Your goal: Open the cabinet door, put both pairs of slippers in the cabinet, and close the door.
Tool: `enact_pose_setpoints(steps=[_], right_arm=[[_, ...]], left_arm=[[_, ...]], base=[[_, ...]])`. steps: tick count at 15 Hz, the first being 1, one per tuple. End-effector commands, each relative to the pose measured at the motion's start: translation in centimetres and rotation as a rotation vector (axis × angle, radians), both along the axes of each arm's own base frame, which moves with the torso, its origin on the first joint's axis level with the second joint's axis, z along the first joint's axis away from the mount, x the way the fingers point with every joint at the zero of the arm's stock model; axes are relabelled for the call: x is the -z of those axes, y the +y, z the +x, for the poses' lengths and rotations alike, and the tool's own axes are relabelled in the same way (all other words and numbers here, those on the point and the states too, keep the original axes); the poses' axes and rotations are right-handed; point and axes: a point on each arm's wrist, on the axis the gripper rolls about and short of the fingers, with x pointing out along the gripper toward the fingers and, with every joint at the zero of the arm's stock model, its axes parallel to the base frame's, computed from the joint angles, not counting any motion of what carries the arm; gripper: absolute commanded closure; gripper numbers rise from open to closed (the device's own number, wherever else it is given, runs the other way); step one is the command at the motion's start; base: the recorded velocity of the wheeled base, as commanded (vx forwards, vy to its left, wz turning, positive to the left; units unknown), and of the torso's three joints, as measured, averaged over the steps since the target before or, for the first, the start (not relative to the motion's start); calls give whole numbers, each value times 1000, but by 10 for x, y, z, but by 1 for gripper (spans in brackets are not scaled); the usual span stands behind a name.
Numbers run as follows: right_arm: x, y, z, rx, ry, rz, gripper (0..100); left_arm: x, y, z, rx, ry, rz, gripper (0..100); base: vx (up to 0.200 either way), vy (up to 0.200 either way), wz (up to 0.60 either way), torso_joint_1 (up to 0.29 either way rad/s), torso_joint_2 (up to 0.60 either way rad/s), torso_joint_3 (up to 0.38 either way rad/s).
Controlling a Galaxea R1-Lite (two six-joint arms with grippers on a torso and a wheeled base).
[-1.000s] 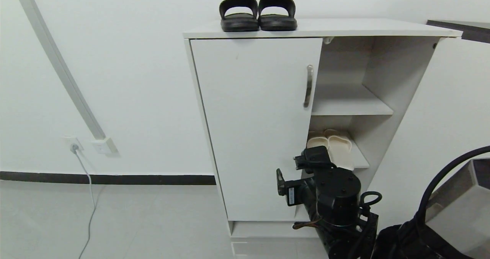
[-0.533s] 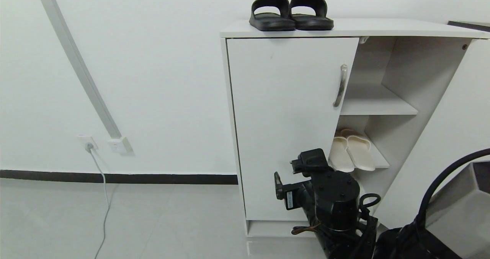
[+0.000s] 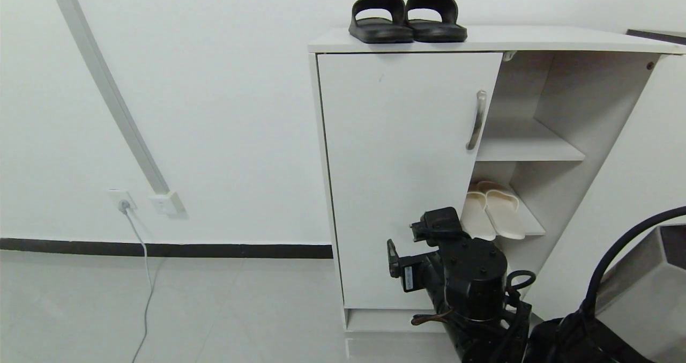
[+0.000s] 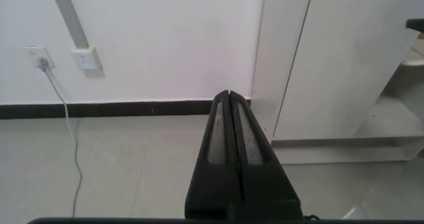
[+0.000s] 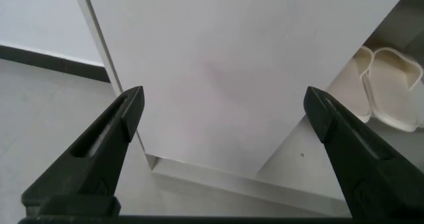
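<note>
No words or numbers clear enough to read, none on the tall white wooden cabinet [image 3: 402, 180], none on the black rubber slippers [image 3: 407, 13]

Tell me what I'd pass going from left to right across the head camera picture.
wall socket → black slippers → cream slippers → open cabinet door

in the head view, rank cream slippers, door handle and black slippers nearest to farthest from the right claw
1. cream slippers, on the lower shelf, beside the right claw
2. door handle, higher up the door
3. black slippers, on the cabinet top
</note>
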Motion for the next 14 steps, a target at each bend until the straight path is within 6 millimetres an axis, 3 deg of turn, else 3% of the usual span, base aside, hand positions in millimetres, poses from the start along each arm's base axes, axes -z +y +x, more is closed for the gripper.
enact_pose_setpoints(steps=[1,11,14], right_arm=[[1,1,0,-2,1,0,0],[3,1,-2,-5,8,-10,0],[4,0,-2,-5,10,-12,0]], left_arm=[[0,0,0,-1,1,0,100],[0,0,0,1,1,0,100],[0,0,0,-1,1,0,100]], base=[[0,0,0,0,0,0],[0,0,0,1,-8,-5],[0,0,0,-2,-176,-313]])
